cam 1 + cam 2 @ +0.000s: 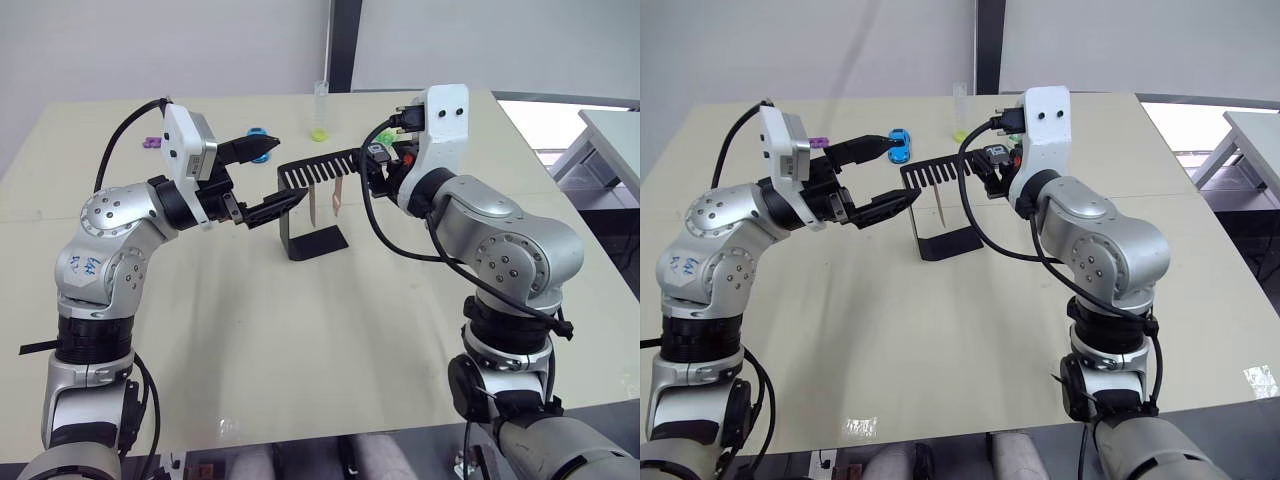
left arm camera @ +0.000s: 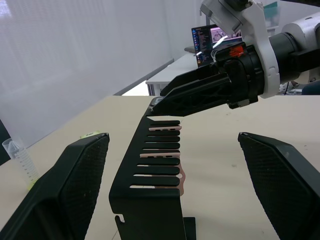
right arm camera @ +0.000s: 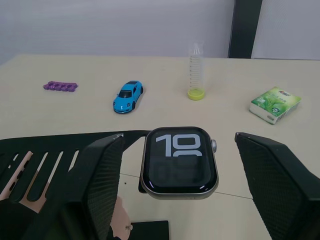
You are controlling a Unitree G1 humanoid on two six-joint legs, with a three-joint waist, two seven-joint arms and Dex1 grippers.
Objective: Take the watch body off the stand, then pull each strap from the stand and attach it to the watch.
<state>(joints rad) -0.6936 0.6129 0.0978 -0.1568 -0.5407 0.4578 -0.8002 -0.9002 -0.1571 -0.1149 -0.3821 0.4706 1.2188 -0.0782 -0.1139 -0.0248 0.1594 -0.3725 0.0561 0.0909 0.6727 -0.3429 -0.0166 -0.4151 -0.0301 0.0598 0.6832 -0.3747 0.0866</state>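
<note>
The watch is seen on the ring end of the stand, between the wide-spread right gripper; at nine o'clock the left gripper is held wide; a skewed pinch could topple stand and straps.

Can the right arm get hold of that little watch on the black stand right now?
Probably yes. The right gripper is open, one finger on each side of the watch body at the end of the stand. The left gripper waits at the other end.

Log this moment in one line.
right hand: open around watch body | watch: on stand | straps: hanging | left hand: open
</note>
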